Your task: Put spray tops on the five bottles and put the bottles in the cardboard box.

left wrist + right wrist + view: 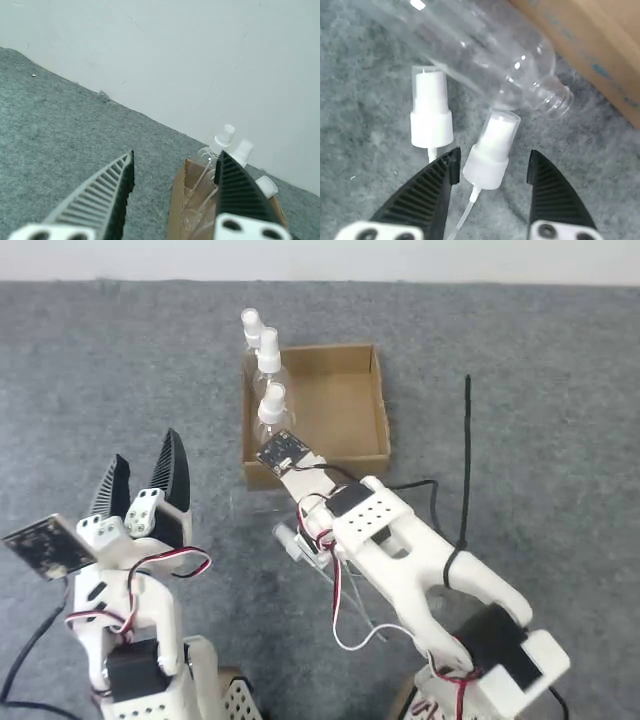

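Right gripper [493,156], jaws spread wide, straddles a loose spray top [492,142]; left gripper [176,156] also spread, holding nothing

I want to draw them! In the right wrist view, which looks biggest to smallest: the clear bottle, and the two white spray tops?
1. clear bottle, biggest by far.
2. Tie: one spray top, inside the open right tool, and the other spray top look alike, so I won't rank them.

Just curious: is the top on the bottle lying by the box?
Off: the bottle shows a bare neck, and two tops lie loose beside it.
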You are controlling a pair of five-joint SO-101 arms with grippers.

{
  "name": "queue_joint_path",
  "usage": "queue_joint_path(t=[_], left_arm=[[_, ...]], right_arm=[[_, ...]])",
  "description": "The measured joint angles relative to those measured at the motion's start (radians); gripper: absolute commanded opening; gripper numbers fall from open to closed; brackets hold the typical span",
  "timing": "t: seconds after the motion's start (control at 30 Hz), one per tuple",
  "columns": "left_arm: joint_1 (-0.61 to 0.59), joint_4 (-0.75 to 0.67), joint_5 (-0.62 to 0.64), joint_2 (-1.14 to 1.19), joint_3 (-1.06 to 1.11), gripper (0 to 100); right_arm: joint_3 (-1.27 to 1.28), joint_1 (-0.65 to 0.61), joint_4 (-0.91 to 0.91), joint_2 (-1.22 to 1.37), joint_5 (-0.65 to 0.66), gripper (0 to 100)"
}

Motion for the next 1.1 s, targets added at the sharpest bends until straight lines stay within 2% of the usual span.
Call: queue_joint_path(t=[0.4, 0.57, 0.8, 0.9, 1.1], left_arm=[[0.000, 0.000, 0.000, 0.000, 0.000, 24], [0.000, 0.000, 0.000, 0.000, 0.000, 24], [0.000, 0.000, 0.000, 0.000, 0.000, 24], [0.000, 0.000, 0.000, 0.000, 0.000, 24], [0.000, 0.000, 0.000, 0.000, 0.000, 24]], right_arm=[[-0.003, 0.000, 0.000, 0.051, 0.000, 16.9], [-0.003, 0.000, 0.000, 0.052, 0.000, 8.7], [-0.003, 0.000, 0.000, 0.052, 0.038, 6.5], [-0.003, 0.000, 0.000, 0.052, 0.055, 0.5], [-0.003, 0.000, 0.000, 0.052, 0.063, 0.6]])
